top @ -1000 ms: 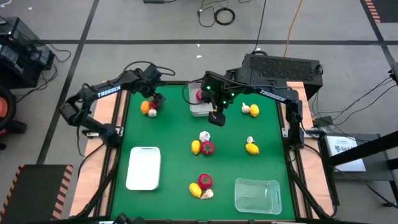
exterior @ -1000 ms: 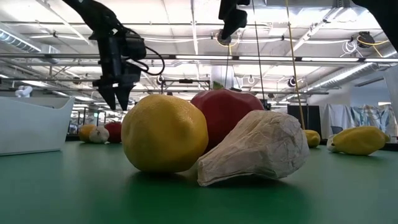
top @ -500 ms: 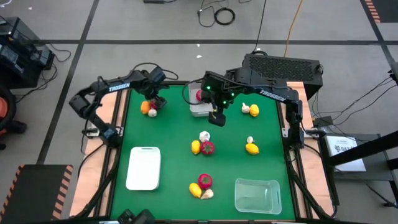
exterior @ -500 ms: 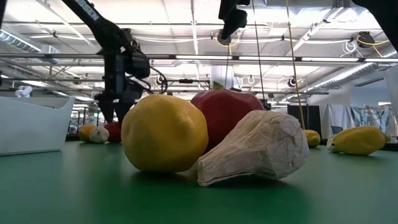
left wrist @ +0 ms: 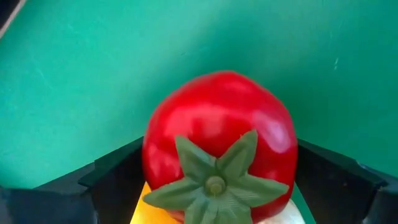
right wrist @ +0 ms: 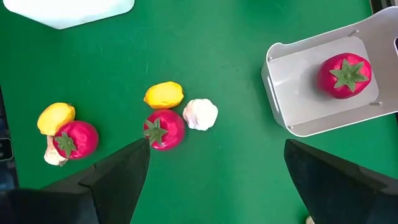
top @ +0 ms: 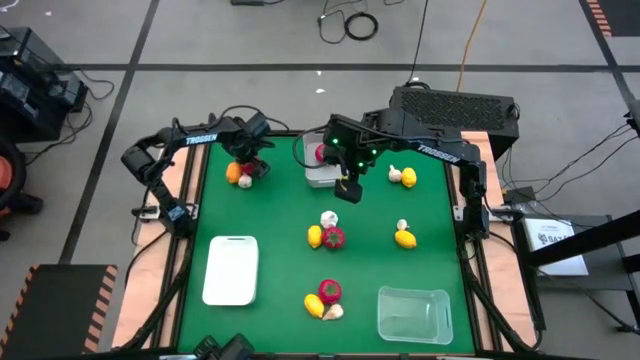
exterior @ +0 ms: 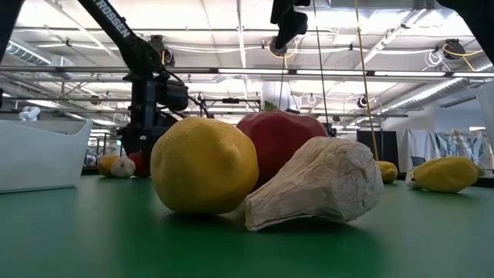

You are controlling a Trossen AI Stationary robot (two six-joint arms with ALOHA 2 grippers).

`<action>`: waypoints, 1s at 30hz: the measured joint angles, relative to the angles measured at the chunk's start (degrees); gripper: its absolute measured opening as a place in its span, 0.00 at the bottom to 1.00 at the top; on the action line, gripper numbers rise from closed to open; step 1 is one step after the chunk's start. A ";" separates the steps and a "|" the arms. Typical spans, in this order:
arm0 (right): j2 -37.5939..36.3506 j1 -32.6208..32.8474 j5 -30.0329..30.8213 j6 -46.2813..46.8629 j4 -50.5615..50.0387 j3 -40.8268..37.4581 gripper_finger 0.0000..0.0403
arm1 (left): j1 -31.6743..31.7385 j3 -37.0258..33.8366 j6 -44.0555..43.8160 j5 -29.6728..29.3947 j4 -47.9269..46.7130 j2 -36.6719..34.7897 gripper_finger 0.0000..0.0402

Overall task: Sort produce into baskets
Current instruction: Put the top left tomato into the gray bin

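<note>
My left gripper (top: 252, 166) is down at the far-left cluster of a red tomato (left wrist: 217, 143), an orange (top: 233, 173) and a garlic bulb (top: 245, 182). It is open, with one finger (left wrist: 118, 180) on each side of the tomato. My right gripper (top: 349, 187) is open and empty above the table, beside the grey-white bin (top: 318, 176). That bin holds one red tomato (right wrist: 345, 74). The white tray (top: 232, 270) and the clear tub (top: 413, 313) stand near the front edge. My left gripper's fingers (left wrist: 329, 177) come from above and stand close on either side of the red tomato's body (left wrist: 283, 140), which rests on the table. I cannot tell whether they touch it.
Loose produce lies in groups: lemon, tomato and garlic at the middle (top: 326, 234), another such group near the front (top: 325, 300), a garlic and lemon at the far right (top: 402, 176), and a lemon with garlic at the right (top: 405, 236).
My left gripper has gone down onto the far-left cluster, from well above it to table height, its fingers now around the red tomato.
</note>
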 joint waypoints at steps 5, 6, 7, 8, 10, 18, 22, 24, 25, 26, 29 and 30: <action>-0.19 0.00 0.02 -0.04 -0.22 0.00 0.90 | 0.00 0.00 -0.18 0.00 0.62 0.00 0.79; -0.36 0.00 0.16 -0.04 -0.25 0.00 0.90 | 0.00 0.00 -0.34 0.00 0.94 0.00 0.76; -0.69 0.00 0.23 -0.02 -0.20 0.00 0.90 | 0.00 0.00 -0.34 0.00 1.16 0.00 0.74; -1.14 0.00 0.33 -0.02 -0.20 0.00 0.90 | 0.00 0.00 -0.36 0.00 1.20 0.00 0.72; -2.19 0.00 0.45 -0.04 -0.04 0.00 0.90 | 0.00 0.20 -0.51 0.00 0.82 0.00 0.71; -8.30 -0.22 6.32 1.41 -0.27 0.04 0.90 | -2.72 5.81 -2.61 2.91 -2.59 -2.47 0.73; -11.11 -0.25 7.32 2.20 -0.56 0.08 0.90 | -6.06 11.66 -8.46 8.18 -2.15 -3.74 0.73; -12.52 -0.24 9.02 2.78 -1.13 0.09 0.90 | -8.82 14.70 -11.33 10.05 -1.25 -3.76 0.73; -13.11 -0.22 9.77 3.00 -1.65 0.09 0.90 | -10.39 15.86 -12.65 10.47 -0.38 -3.76 0.73; -13.76 -0.22 10.56 3.28 -1.94 0.09 0.90 | -12.20 16.81 -14.05 10.56 0.88 -3.76 0.73; -15.49 -0.21 13.48 4.50 -2.56 0.09 0.90 | -17.74 18.26 -17.02 10.56 7.10 -3.76 0.73; -16.04 -0.13 13.90 4.75 -2.56 0.09 0.90 | -19.34 18.47 -17.71 10.48 9.23 -3.45 0.73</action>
